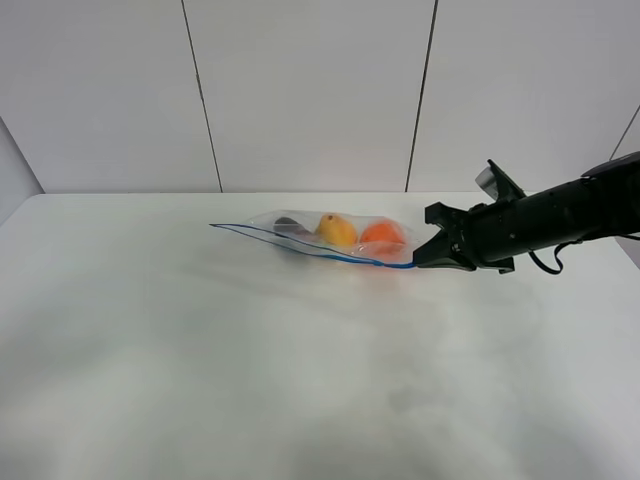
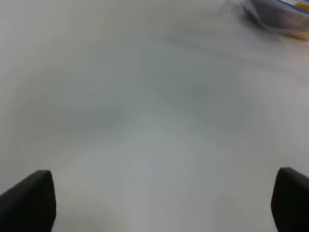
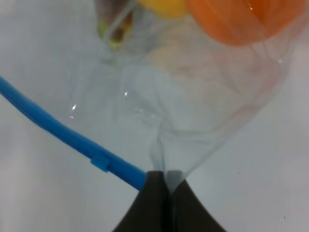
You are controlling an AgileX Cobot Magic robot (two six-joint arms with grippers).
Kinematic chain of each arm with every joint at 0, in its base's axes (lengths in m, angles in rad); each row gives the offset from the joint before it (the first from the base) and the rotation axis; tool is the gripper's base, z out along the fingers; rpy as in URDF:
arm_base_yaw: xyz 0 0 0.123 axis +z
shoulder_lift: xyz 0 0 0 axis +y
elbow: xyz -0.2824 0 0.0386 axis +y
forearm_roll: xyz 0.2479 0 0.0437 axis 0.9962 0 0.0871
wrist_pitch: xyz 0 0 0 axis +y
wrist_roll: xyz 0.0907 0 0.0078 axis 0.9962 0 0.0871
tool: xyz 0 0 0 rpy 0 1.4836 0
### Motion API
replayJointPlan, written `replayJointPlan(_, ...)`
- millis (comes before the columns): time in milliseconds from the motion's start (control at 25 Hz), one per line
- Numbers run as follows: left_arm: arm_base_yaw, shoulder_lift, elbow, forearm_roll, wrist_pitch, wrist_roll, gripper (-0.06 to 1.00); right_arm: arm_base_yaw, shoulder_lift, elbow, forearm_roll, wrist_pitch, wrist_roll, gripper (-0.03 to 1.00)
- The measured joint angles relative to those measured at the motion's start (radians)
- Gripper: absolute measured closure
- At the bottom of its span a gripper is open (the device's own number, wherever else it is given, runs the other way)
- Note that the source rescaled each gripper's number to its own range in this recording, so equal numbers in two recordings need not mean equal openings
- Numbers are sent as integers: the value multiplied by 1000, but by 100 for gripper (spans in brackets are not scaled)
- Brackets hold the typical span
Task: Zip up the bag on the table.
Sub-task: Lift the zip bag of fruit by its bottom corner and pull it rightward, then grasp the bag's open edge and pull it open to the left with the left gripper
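The clear bag (image 1: 330, 238) lies at the back middle of the white table (image 1: 250, 360), with a dark eggplant, a yellow fruit and an orange inside and a blue zip strip (image 1: 300, 247) along its near edge. My right gripper (image 1: 418, 262) is shut on the bag's right corner, at the end of the zip strip (image 3: 67, 137); its fingertips (image 3: 154, 193) are pressed together on the crinkled plastic (image 3: 193, 111). The left gripper (image 2: 159, 203) is open over bare table, far from the bag (image 2: 277, 14), and it does not show in the high view.
A white panelled wall (image 1: 320, 90) rises behind the table's far edge. The right arm (image 1: 560, 220) reaches in from the right side.
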Motion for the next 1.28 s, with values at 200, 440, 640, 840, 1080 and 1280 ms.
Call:
replayJointPlan(200,0,0,0,0,0,0,-6,0,0,0,0,2,0,97)
replayJointPlan(440,0,0,0,0,0,0,-6,0,0,0,6,4,-17,97)
replayJointPlan(640,0,0,0,0,0,0,-6,0,0,0,29,6,-30,97)
replayJointPlan(840,0,0,0,0,0,0,-6,0,-1,0,31,6,-41,97)
replayJointPlan(1080,0,0,0,-3,0,0,-6,0,-1,0,32,5,-44,97)
replayJointPlan(1280,0,0,-11,-23,-19,8,-6,0,-1,0,32,3,-44,97)
